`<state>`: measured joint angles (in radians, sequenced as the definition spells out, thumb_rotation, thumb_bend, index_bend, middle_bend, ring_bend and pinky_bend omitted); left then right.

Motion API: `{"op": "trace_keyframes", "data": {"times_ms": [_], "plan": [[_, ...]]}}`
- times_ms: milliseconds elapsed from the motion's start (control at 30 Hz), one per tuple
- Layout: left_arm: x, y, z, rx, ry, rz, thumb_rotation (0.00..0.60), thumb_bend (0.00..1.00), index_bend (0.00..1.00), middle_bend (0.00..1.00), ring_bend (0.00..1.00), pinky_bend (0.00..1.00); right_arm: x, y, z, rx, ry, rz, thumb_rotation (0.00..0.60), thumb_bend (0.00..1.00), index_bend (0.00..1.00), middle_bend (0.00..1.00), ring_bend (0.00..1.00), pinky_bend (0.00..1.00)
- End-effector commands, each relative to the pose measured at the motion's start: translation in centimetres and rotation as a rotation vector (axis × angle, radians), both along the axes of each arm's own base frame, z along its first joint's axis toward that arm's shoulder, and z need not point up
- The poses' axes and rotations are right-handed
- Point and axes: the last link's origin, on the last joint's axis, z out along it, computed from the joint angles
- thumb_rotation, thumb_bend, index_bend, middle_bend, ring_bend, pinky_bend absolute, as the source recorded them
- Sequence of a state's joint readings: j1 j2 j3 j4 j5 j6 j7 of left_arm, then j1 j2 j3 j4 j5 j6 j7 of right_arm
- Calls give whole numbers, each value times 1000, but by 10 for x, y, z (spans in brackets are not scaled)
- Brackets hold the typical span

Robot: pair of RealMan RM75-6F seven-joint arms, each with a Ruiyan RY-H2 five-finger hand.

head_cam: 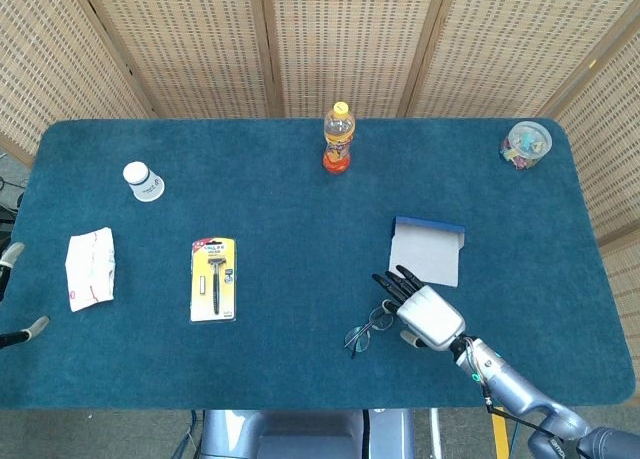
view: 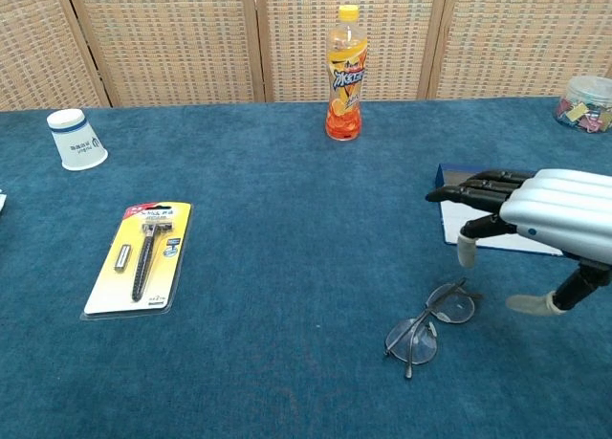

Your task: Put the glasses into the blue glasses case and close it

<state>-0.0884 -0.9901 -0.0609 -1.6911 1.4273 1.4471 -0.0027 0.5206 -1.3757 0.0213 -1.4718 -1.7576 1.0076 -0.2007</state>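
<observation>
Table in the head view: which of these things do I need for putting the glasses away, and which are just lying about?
For the job:
- glasses, lying on the cloth
- blue glasses case, open
- right hand, open above the glasses

Lying about:
- orange drink bottle
- paper cup
- packaged razor
- white packet
- clear jar

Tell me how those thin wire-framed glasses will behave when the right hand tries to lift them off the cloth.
The thin wire-framed glasses lie flat with temples folded, so they probably sit too low for thick fingers to get under. The slim frame looks light and may skid on the blue cloth when nudged. Lenses and hinges seem delicate; pinch gently.
</observation>
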Motion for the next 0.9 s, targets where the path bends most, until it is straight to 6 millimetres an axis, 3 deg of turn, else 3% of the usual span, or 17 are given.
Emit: {"op": "trace_keyframes", "data": {"times_ms": [33, 900], "plan": [[0, 0, 0, 1, 1, 1, 600, 0, 0, 0, 0, 0, 3, -1, -11, 18, 27, 0, 600, 341, 384, 0, 0, 0], [-1, 3, 0, -5, -3, 10, 600, 0, 0, 0, 0, 0, 23, -1, -50, 66, 40, 11, 600, 401, 414, 0, 0, 0]]}}
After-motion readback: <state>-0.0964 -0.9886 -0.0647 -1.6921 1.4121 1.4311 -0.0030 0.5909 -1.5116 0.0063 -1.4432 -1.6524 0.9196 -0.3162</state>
